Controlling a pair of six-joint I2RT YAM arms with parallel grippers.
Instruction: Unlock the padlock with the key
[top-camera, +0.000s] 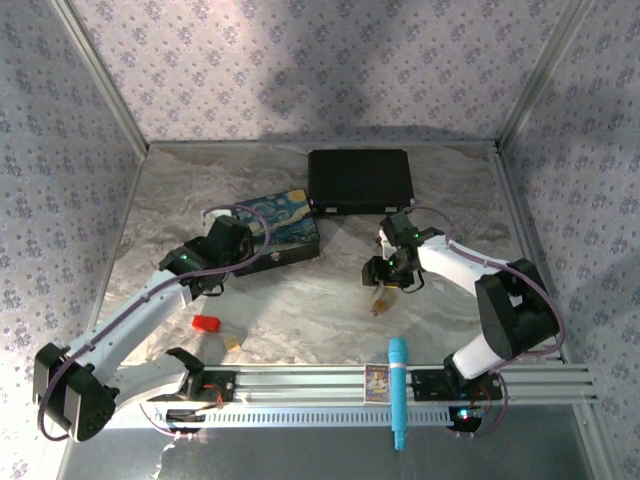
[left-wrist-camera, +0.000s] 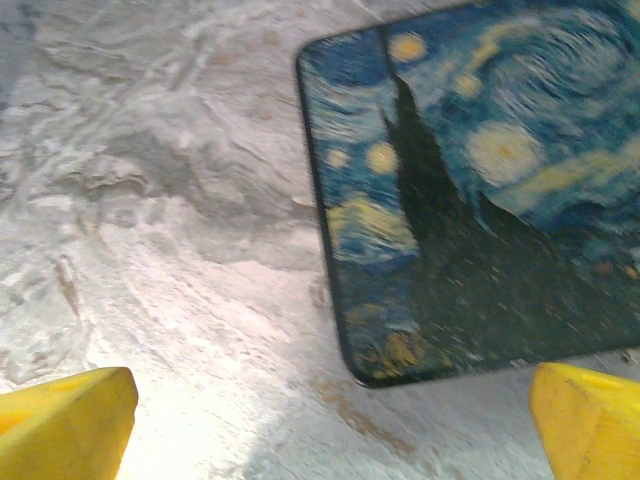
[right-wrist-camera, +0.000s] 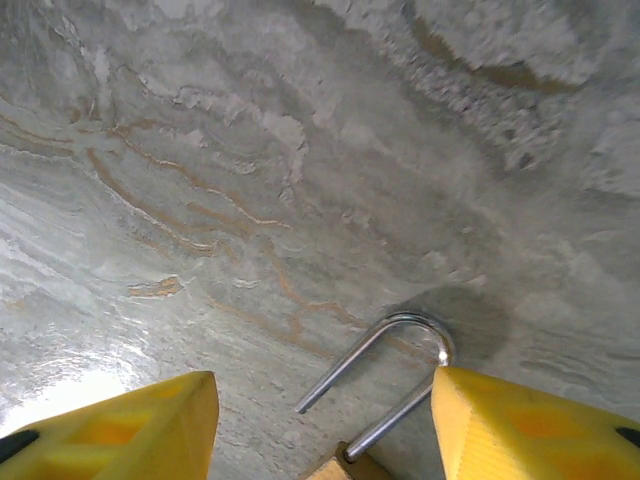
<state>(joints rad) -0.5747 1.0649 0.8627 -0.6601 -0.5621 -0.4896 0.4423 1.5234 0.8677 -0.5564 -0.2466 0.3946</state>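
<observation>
The padlock (right-wrist-camera: 345, 466) lies on the marbled table, its brass body just showing at the bottom edge of the right wrist view. Its silvery shackle (right-wrist-camera: 385, 345) stands open, one leg free of the body. My right gripper (right-wrist-camera: 325, 425) hangs over it with its jaws apart, and the right yellow finger (right-wrist-camera: 520, 430) sits against the shackle's bend. From above, the padlock (top-camera: 381, 301) lies just below the right gripper (top-camera: 388, 282). My left gripper (left-wrist-camera: 330, 425) is open over bare table at the painted box's corner, holding nothing. The key is hidden.
The painted box (top-camera: 282, 228) lies left of centre, with a black case (top-camera: 360, 180) behind it. A red block (top-camera: 206, 323) and a small yellow block (top-camera: 232, 343) sit near the front left. A blue marker (top-camera: 397, 390) and a card (top-camera: 376, 382) rest on the front rail.
</observation>
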